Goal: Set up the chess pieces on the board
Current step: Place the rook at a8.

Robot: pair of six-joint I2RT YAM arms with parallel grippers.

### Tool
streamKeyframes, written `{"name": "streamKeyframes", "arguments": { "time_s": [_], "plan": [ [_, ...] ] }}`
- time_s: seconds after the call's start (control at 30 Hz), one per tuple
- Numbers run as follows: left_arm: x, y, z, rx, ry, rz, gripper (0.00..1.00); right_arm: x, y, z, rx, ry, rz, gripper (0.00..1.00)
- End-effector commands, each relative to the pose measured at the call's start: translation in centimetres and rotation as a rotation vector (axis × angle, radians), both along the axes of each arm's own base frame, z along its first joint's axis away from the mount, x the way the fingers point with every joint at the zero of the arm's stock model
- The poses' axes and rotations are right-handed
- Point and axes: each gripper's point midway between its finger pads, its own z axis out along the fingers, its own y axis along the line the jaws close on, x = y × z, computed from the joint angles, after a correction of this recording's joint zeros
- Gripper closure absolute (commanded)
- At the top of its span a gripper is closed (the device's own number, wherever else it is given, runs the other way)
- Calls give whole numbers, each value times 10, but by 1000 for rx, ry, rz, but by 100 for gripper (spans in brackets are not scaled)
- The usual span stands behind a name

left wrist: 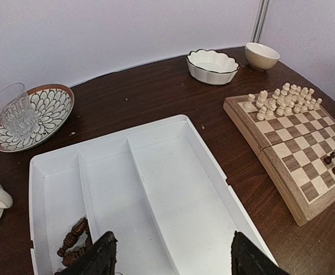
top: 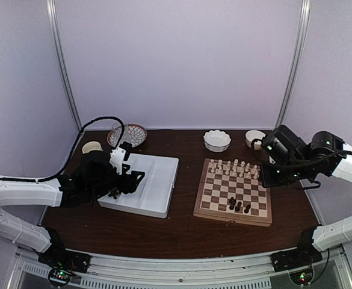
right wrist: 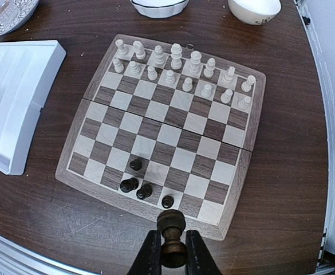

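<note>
Right gripper (right wrist: pixel 172 256): jaws narrow, pinching one dark chessman (right wrist: pixel 172 226), whose rounded end shows past the fingertips. It is held off the board (right wrist: pixel 173 135); in the wrist view it sits against the board's near border, right of middle. The board lies on the right half of the bench (top: pixel 182 232). Four dark chessmen (right wrist: pixel 144 191) stand by the board's near edge, around the middle: three clustered, one just behind them toward the centre. Cream chessmen (right wrist: pixel 177 57) fill the two far rows. Left gripper (left wrist: pixel 173 262): jaws wide, nothing between them, hovering over the near edge of the white tray (left wrist: pixel 173 195) on the bench's left half. Spare dark pieces (left wrist: pixel 73 243) lie on their sides in the tray's left compartment at its near end, just beside the left finger. Along the bench's far edge: a glass (left wrist: pixel 12 109) on a patterned plate (left wrist: pixel 50 109), a scalloped bowl (left wrist: pixel 212 66) and a cream bowl (left wrist: pixel 261 55).
</note>
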Motion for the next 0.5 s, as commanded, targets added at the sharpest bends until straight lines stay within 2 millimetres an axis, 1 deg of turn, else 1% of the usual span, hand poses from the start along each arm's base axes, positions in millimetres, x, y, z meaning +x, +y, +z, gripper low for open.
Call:
{"name": "streamKeyframes", "arguments": {
  "time_s": [0.0, 0.1, 0.13, 0.27, 0.33, 0.47],
  "plan": [
    [0, -2, 15, -45, -30, -3, 32, -10, -28, 5, 17, -5, -125, 100],
    [0, -2, 14, -43, -29, -1, 32, -17, -52, 7, 7, -7, -225, 100],
    [0, -2, 13, -42, -28, -2, 32, -21, -61, 5, -8, 8, -247, 100],
    [-1, -5, 13, -49, -19, -16, 32, -29, -76, -2, -54, 78, -291, 100],
    [-1, -5, 12, -51, -12, -16, 32, -31, -76, -10, -64, 109, -302, 100],
    [-1, -5, 10, -48, -5, -15, 33, -33, -58, -41, -21, 182, -266, 100]
  ]
}}
